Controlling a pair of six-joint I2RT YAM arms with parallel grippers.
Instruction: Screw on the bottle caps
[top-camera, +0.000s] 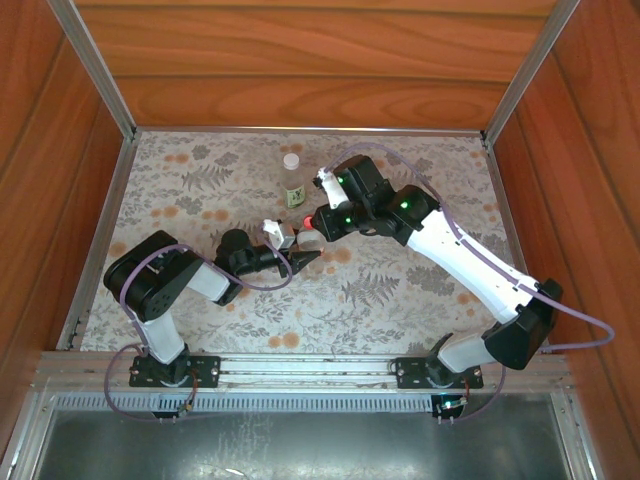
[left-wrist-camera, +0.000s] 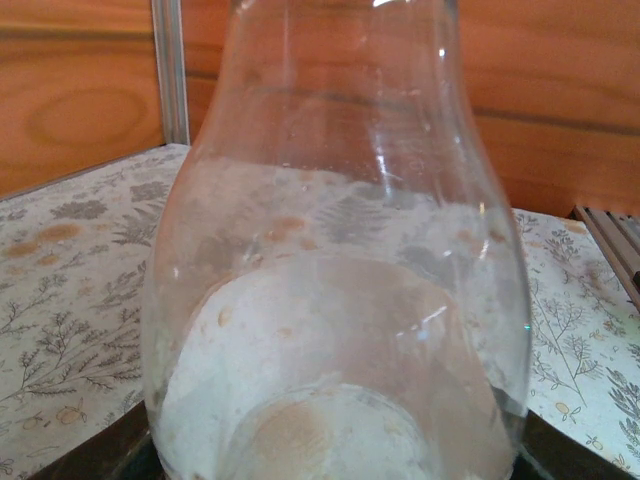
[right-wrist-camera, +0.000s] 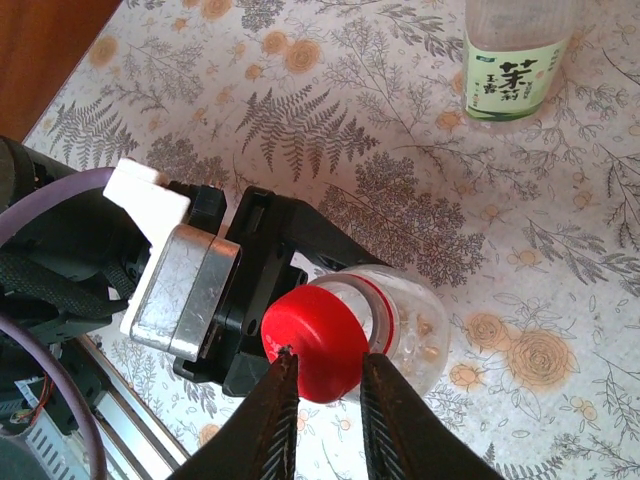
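Bottle caps sit one on each bottle. The red cap (right-wrist-camera: 310, 335) is on the mouth of the short bottle (right-wrist-camera: 405, 320), low and centre in the right wrist view, just above that bottle's reddish band. The left gripper (top-camera: 302, 250) holds this short bottle clamped by its clear body. Its black housing and silver block lie just left of the cap in the right wrist view, and one finger runs along the bottle's upper side. In the left wrist view the bottle's clear wall looms close, narrowing toward the top of the frame, with the dark fingers (left-wrist-camera: 85, 462) at the bottom corners. The right gripper (right-wrist-camera: 327, 358) comes up from the bottom edge of its own view with its jaws narrow. The two dark fingertips rest at the lower part of the red cap, with a slim strip of red between them. I cannot tell whether they pinch the cap or only touch it. From the top camera both grippers meet near the centre of the frame, the red cap (top-camera: 304, 220) between them. The taller bottle (top-camera: 293, 185) with the green-yellow label stands upright just above that point, apart from both grippers, and wears the white cap (top-camera: 291, 159). It stands on the fern-printed surface (top-camera: 200, 200).
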